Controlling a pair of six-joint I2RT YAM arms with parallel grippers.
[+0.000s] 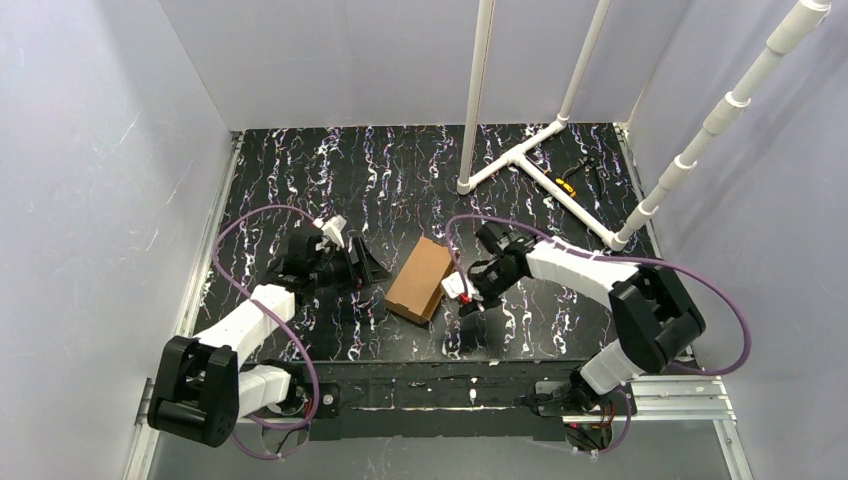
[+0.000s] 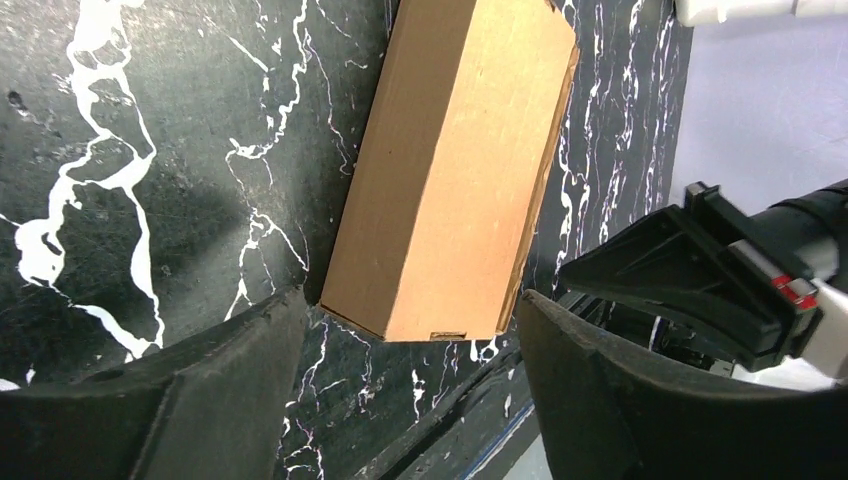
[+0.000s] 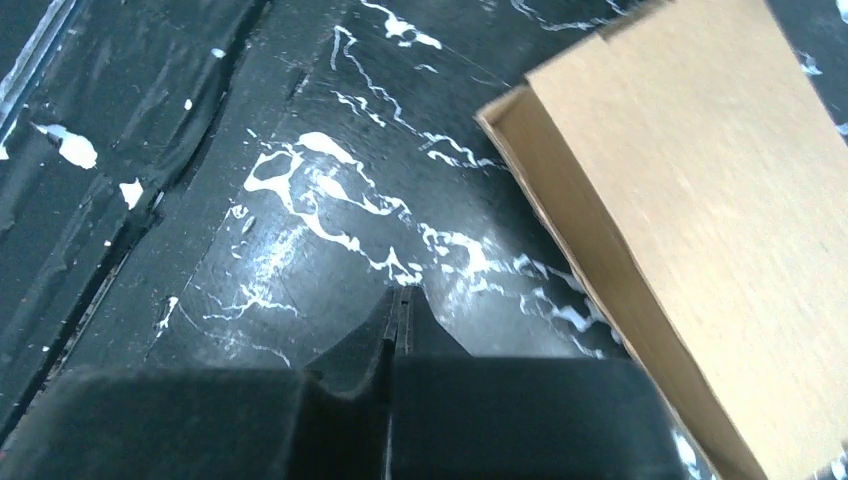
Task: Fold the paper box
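Left pincer point(image 1: 378, 270) gapes empty in the top view, just left of the paper box point(image 1: 420, 278) on the table point(image 1: 300, 180). The right pincer point(image 1: 466, 303) is just right of it.
Left wrist: spread fingers point(image 2: 240, 350) flank the box's near end.
Right wrist: fingers point(image 3: 350, 355) pressed together, empty, box beside them.

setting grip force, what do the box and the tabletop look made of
Paper box: plain brown cardboard, matte; the exposed wall edge in the right wrist view looks thick, so probably corrugated. Tabletop: black with white marble-like veining and a slight sheen, likely a printed film or laminate.
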